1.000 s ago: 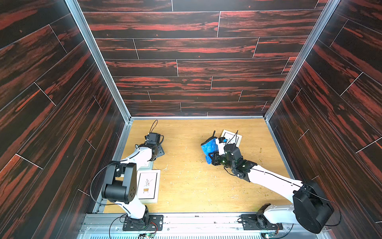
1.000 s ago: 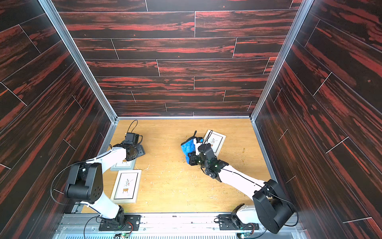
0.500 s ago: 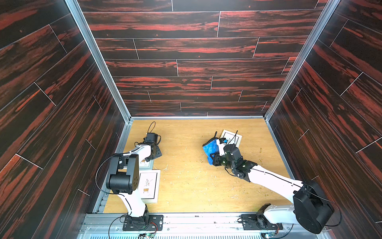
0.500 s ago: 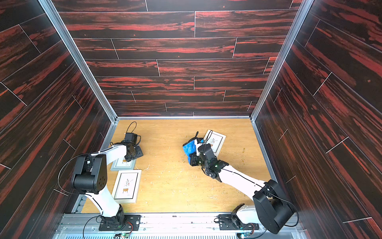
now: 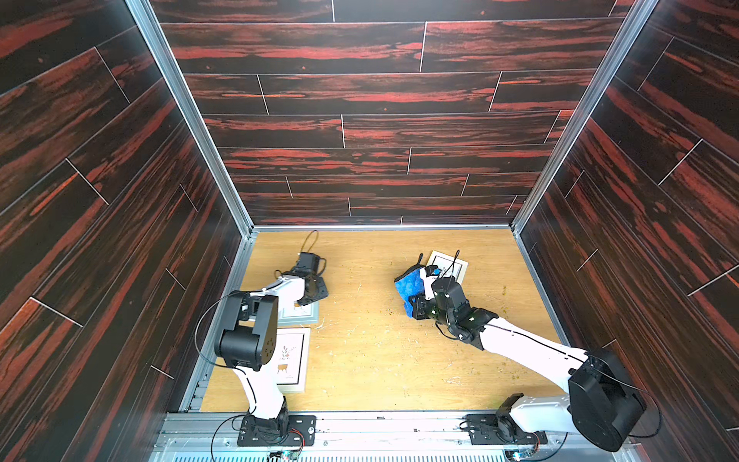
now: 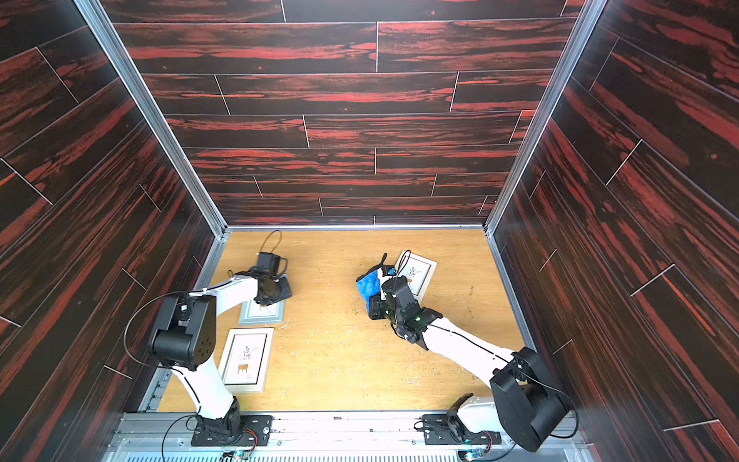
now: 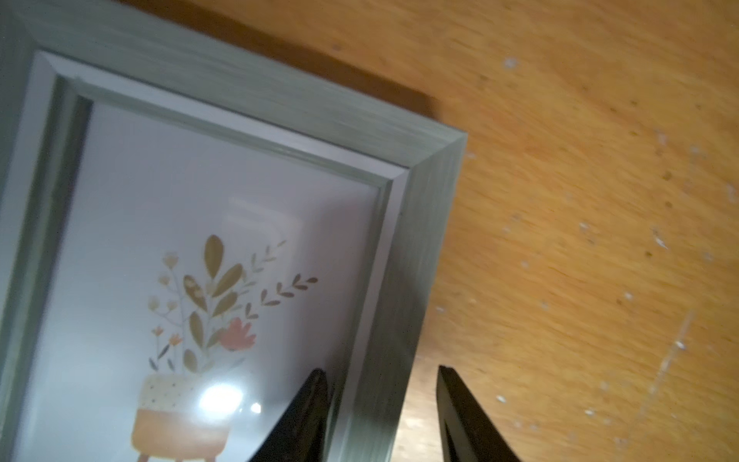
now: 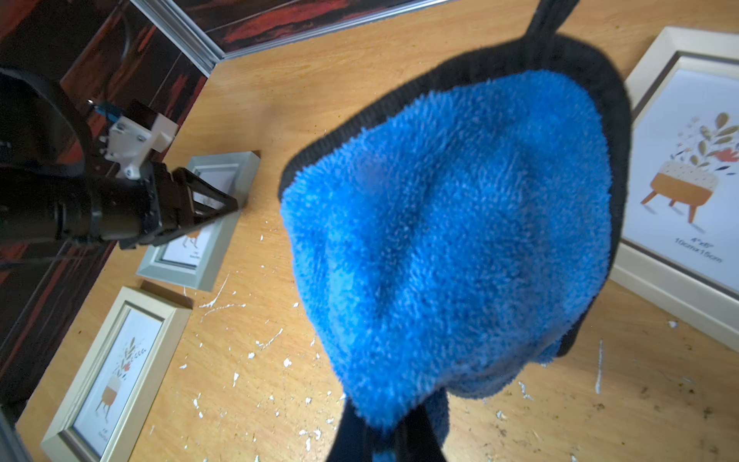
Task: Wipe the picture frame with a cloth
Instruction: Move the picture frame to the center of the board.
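Cloth [image 5: 408, 286] is held bunched above the table [image 5: 380, 360] in the clamped right claw [image 8: 386, 436], just beside 1 cream frame [image 8: 680, 296], while 1 rail of the grey frame [image 7: 424, 208] is straddled by the part-open left claw [image 7: 380, 370]; wiping is judged not yet begun.

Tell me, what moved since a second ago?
The left gripper slid slightly toward the table middle, jaws narrowing astride the edge of the grey frame, dragging it along. The right gripper kept the blue cloth pinched, hardly moving; the near cream frame and far cream frame stayed put.
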`<state>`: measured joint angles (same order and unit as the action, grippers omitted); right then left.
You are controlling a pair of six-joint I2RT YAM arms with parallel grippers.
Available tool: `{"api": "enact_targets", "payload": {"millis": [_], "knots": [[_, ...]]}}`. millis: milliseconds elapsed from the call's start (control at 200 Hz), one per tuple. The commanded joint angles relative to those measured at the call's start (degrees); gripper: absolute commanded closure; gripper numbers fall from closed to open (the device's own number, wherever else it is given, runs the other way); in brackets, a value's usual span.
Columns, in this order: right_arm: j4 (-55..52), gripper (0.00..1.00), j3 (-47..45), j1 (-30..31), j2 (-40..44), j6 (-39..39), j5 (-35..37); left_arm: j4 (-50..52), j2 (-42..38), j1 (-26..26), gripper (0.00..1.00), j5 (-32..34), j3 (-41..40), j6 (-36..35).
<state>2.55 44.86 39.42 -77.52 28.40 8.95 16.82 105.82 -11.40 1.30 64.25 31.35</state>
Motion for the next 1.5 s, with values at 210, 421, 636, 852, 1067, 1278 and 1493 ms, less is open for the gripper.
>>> {"api": "enact_targets", "payload": {"millis": [210, 421, 636, 852, 1067, 1278, 1493], "knots": [[-2.55, 1.00, 2.42, -0.04, -0.70, -1.65, 4.47, -2.89, 0.75, -15.91, 0.50, -1.87, -1.59, 12.60], [-1.90, 1.00, 2.52, -0.03, -1.92, -1.89, 2.79, -3.97, -5.09, -19.62, 0.46, -3.89, -4.59, 16.07], [-0.46, 1.00, 3.87, 1.75, -5.02, -3.21, -1.68, 5.46, -17.14, -16.58, 0.34, 2.86, -6.30, 9.54], [-1.40, 1.00, 8.37, 6.01, -10.26, -4.58, -1.55, 6.22, -20.68, -4.59, 0.32, 1.07, -13.03, 3.62], [-4.13, 1.00, 15.39, 9.76, -16.97, -5.02, -1.57, 4.21, -16.06, -1.24, 0.32, -4.17, -12.45, -0.88], [-7.90, 1.00, 21.74, 12.38, -23.09, -5.04, -0.80, 2.15, -12.52, -1.15, 0.38, -9.18, -12.12, -2.50], [-11.05, 1.00, 26.53, 13.45, -28.25, -4.50, -2.97, -0.62, -10.16, -1.64, 0.50, -13.18, -13.08, -2.66]]}}
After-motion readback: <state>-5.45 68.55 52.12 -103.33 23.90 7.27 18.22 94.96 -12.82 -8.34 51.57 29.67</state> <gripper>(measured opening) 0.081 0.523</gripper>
